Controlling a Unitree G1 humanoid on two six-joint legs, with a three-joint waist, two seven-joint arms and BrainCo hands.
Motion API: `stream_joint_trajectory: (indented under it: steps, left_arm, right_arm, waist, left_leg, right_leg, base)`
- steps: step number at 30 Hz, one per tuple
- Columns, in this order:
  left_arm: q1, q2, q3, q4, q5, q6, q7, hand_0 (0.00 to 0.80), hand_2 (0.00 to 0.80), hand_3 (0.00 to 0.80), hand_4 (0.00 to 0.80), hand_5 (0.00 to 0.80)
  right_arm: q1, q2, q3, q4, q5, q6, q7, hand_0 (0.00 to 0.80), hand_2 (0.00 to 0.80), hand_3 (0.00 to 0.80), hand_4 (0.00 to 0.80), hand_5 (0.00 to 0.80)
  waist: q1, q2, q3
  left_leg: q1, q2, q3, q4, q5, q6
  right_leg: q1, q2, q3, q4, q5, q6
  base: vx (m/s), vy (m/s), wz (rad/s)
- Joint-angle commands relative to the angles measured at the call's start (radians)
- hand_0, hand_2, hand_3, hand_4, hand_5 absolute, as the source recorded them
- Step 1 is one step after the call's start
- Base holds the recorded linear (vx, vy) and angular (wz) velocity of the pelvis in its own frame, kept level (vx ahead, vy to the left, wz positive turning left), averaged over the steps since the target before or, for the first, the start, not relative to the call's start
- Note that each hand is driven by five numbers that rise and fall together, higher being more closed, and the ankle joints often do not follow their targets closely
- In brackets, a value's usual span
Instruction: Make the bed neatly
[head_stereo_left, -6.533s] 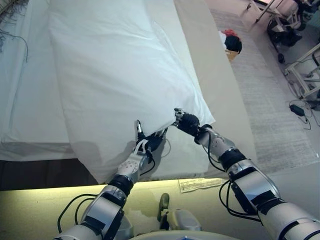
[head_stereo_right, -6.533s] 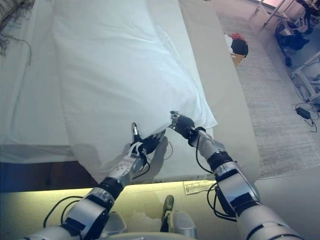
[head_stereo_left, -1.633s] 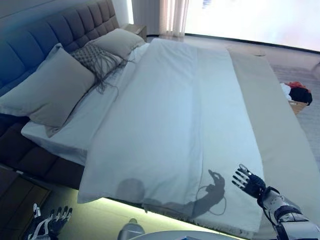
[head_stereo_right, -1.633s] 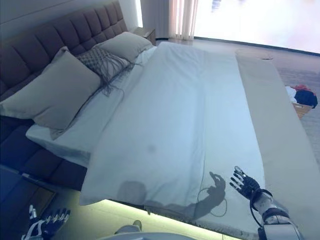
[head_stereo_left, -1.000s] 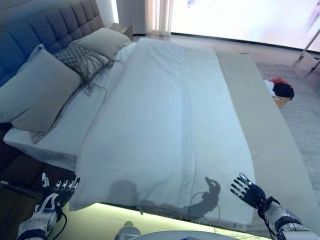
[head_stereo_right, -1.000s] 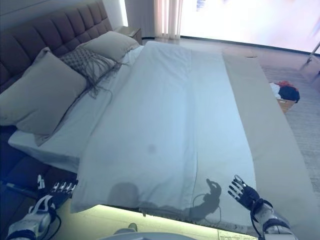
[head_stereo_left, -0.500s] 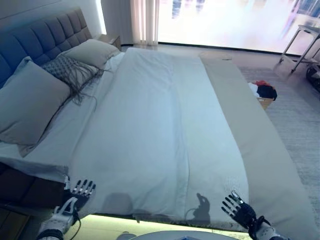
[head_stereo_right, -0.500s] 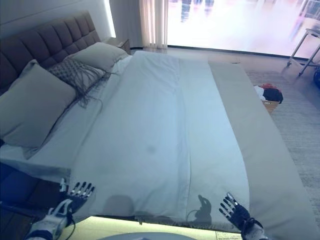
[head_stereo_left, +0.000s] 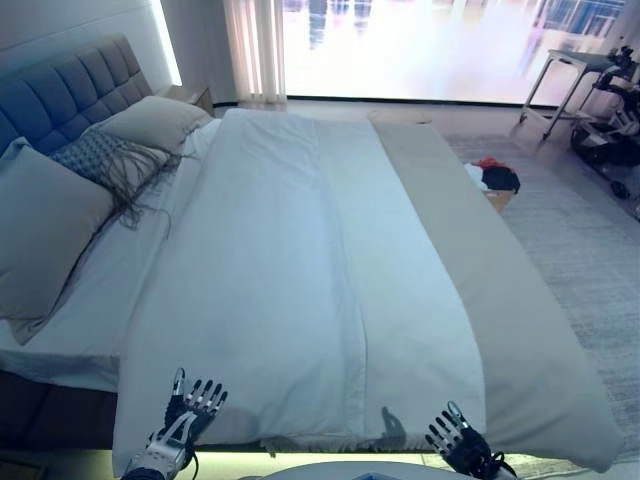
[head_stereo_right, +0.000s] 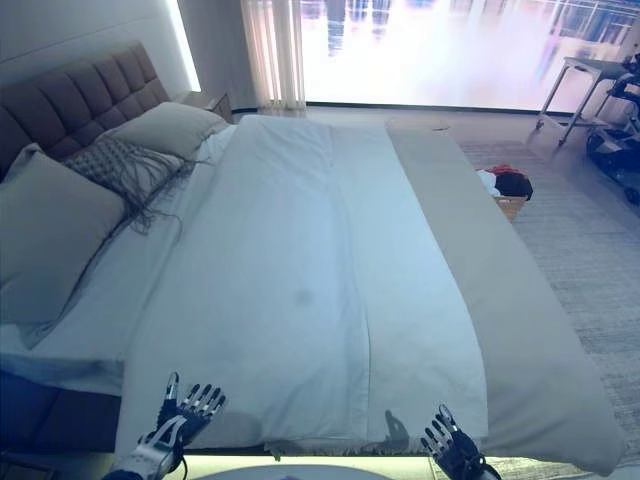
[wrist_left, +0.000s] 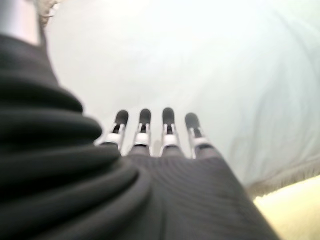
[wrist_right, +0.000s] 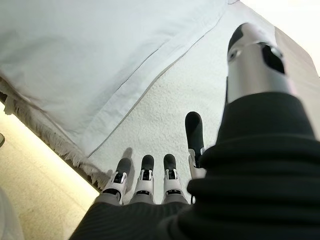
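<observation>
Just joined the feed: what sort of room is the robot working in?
Most likely a bedroom: a made-up bed with a white duvet, pillows against a tufted headboard, and a large bright window.

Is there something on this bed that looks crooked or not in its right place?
The white duvet lies flat and mostly straight. The odd spot is the grey fringed cushion between the two pillows: its long threads are tangled and trail over the sheet. Both hands are open.

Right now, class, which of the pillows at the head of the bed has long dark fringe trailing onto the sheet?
The patterned grey cushion, wedged between the two plain pillows: it alone is textured and has dark tassels; the others are smooth.
</observation>
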Motion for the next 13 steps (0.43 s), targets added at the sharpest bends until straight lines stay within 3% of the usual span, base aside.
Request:
stream_joint_trajectory:
  steps: [1, 5, 13]
  left_arm:
    - [-0.088, -0.002, -0.034, 0.087, 0.200, -0.119, -0.006, 0.000, 0.000, 0.000, 0.000, 0.000]
    - [-0.076, -0.012, -0.107, 0.111, 0.392, -0.229, 0.052, 0.000, 0.000, 0.000, 0.000, 0.000]
    - [-0.047, -0.066, -0.173, 0.167, 0.523, -0.181, 0.084, 0.000, 0.000, 0.000, 0.000, 0.000]
  right_arm:
    - [-0.090, 0.000, 0.025, 0.044, 0.046, -0.020, -0.007, 0.000, 0.000, 0.000, 0.000, 0.000]
    - [-0.090, 0.004, 0.036, 0.078, 0.063, -0.004, -0.036, 0.000, 0.000, 0.000, 0.000, 0.000]
    - [-0.082, 0.031, 0.041, 0.159, 0.041, -0.011, -0.084, 0.000, 0.000, 0.000, 0.000, 0.000]
  waist:
    - [-0.002, 0.032, 0.028]
    - [-0.008, 0.039, 0.027]
    - [-0.027, 0.045, 0.031]
  left_leg:
    - [0.031, -0.008, 0.022, 0.007, -0.087, 0.045]
    - [0.033, -0.006, 0.032, 0.007, -0.086, 0.048]
    - [0.046, -0.003, 0.046, 0.007, -0.086, 0.055]
  right_leg:
    - [-0.034, 0.012, -0.008, -0.002, 0.039, 0.001]
    - [-0.038, 0.014, -0.005, -0.002, 0.038, 0.002]
    - [-0.036, 0.024, 0.019, -0.002, 0.038, -0.004]
  base:
    - [-0.011, -0.004, -0.06]
    - [-0.008, -0.002, -0.03]
    - [0.012, -0.004, -0.09]
